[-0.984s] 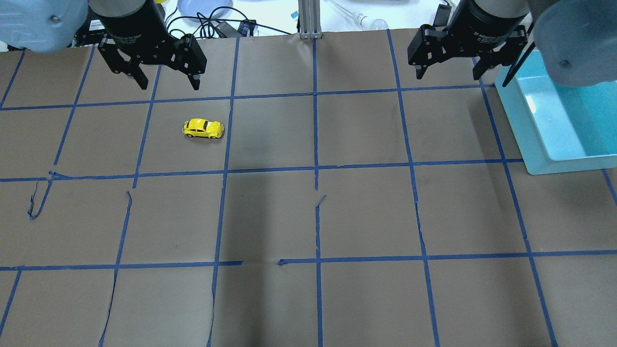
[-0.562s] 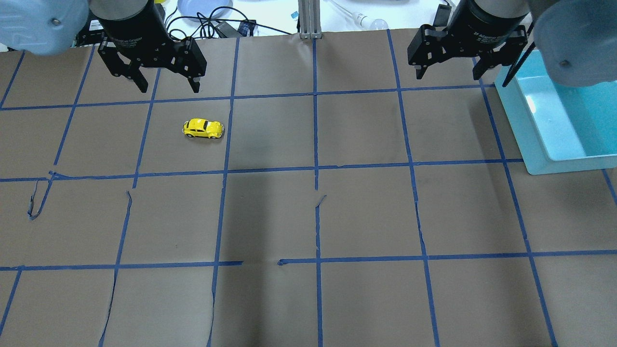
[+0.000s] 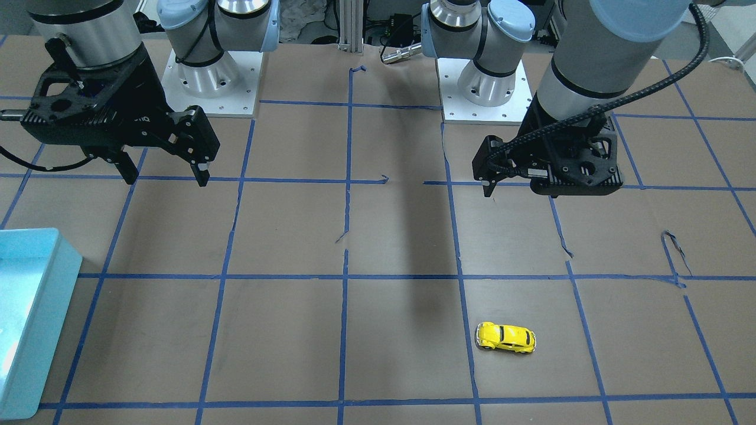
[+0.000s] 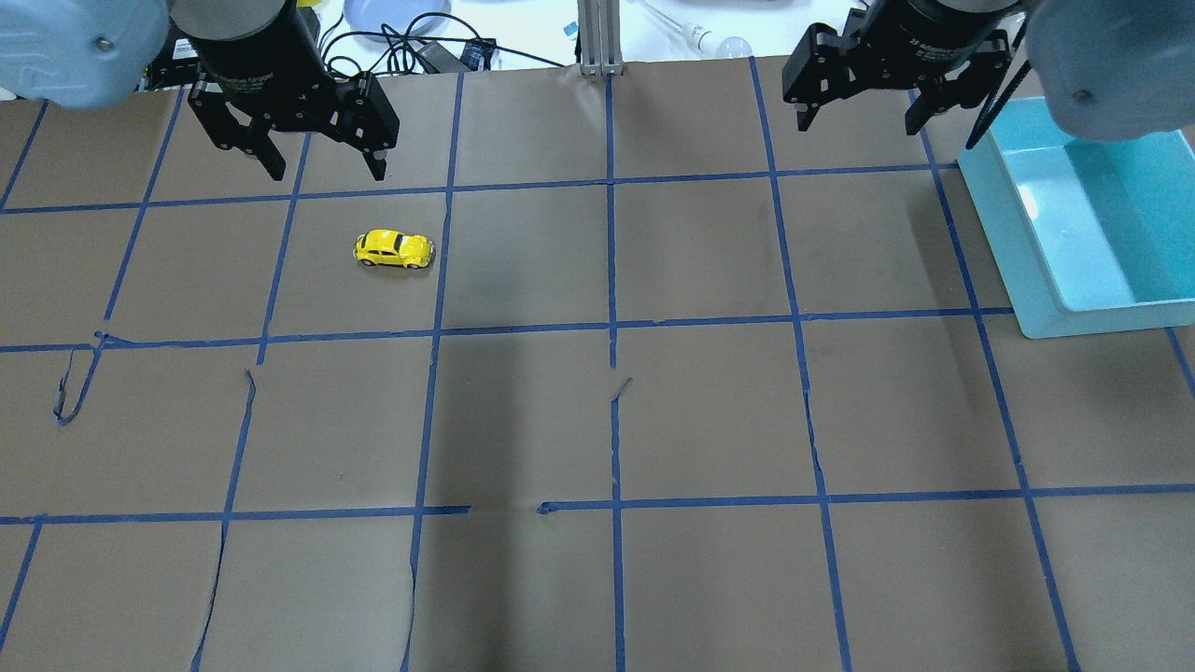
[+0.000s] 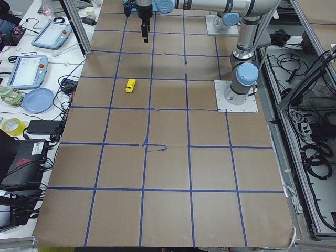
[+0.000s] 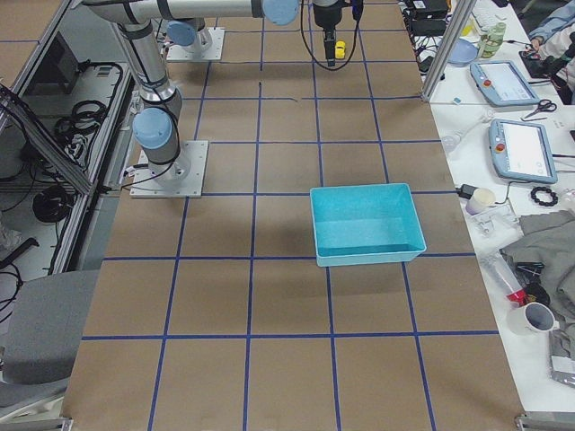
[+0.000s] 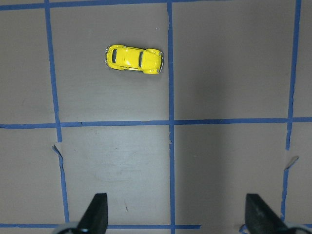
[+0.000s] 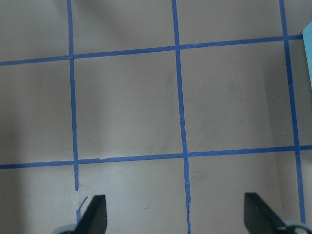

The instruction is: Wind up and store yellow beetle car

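Teal bin (image 4: pixel 1102 322): far side cut off by the overhead frame edge, one corner hidden behind the right arm. It sits beside the right gripper (image 4: pixel 856 126), whose fingers are spread and empty. Left gripper (image 4: pixel 327 173): fingers spread, empty. Yellow beetle car (image 4: pixel 394 250): on the table ahead of the left gripper, apart from it.
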Available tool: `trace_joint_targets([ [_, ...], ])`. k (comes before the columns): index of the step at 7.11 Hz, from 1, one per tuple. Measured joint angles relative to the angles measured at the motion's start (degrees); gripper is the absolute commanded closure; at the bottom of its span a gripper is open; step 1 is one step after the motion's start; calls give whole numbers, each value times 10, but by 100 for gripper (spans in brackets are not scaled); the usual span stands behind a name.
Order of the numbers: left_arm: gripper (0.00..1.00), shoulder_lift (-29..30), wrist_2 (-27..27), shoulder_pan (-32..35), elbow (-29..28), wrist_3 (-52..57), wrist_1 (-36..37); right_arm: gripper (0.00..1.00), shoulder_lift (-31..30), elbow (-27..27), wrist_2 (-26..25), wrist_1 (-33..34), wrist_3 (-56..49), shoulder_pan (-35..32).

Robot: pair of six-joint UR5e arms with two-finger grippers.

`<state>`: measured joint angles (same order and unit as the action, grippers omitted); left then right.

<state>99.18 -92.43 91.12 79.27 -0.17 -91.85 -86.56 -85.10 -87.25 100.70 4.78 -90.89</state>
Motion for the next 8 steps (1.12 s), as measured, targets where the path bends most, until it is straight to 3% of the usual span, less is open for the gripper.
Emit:
trace_joint_targets([
  [2, 0, -1, -1, 0, 0, 0, 0, 0, 11, 14, -1, -2, -2, 0],
  [8, 0, -1, 3, -1, 0, -1, 1, 0, -3, -14, -8, -8, -30, 0],
])
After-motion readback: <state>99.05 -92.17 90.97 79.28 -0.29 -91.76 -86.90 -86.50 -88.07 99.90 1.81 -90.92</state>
